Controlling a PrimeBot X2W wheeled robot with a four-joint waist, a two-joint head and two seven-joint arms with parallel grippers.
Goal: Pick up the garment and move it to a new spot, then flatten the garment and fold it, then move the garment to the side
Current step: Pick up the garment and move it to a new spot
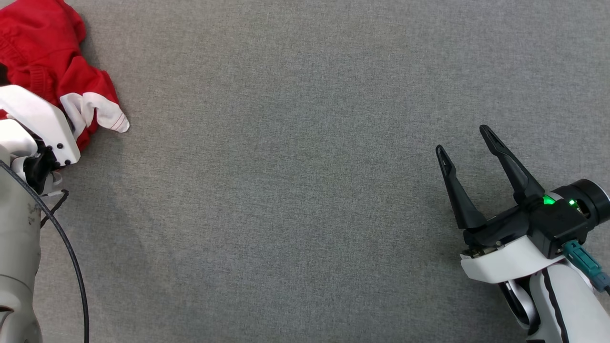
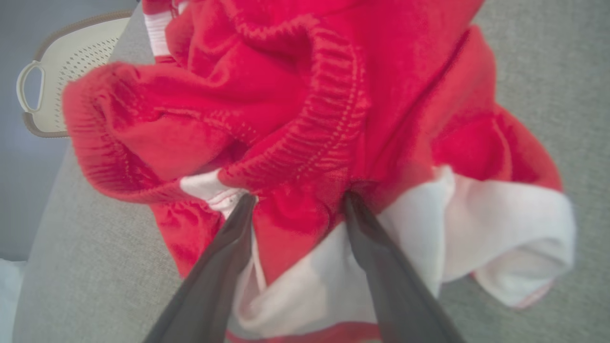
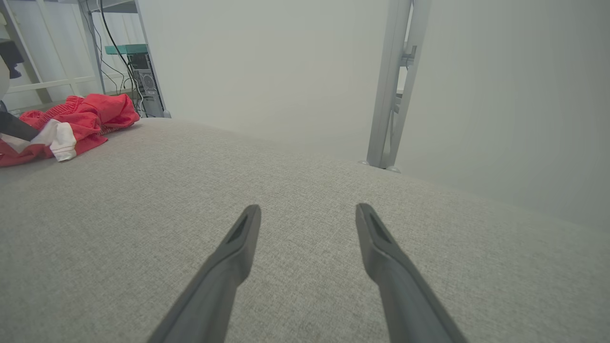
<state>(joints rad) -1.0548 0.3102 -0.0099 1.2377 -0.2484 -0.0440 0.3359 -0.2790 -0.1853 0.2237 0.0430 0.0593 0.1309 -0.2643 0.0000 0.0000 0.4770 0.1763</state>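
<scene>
Well, garment point(image 1: 43, 52): red with white lining, lay bunched at the far-left corner of the table point(image 1: 305, 190), close to its left edge.
Left hand point(image 2: 299, 196): spread wide, both fingertips pressed into the cloth just below the ribbed waistband point(image 2: 329, 119); a red fold sat between them, not yet pinched.
Right hand point(image 1: 461, 138): wide open, empty, over the table towards its near-right corner, well apart from the garment.
Risk, thin grab: closing there would likely catch only one loose layer, so the bundle could slip free on lifting.
Risk, edge: a drag leftward could tip it off the table towards the basket point(image 2: 71, 57) beyond.
Risk, tangle: lifted bunched, it would probably land twisted and resist flattening.
</scene>
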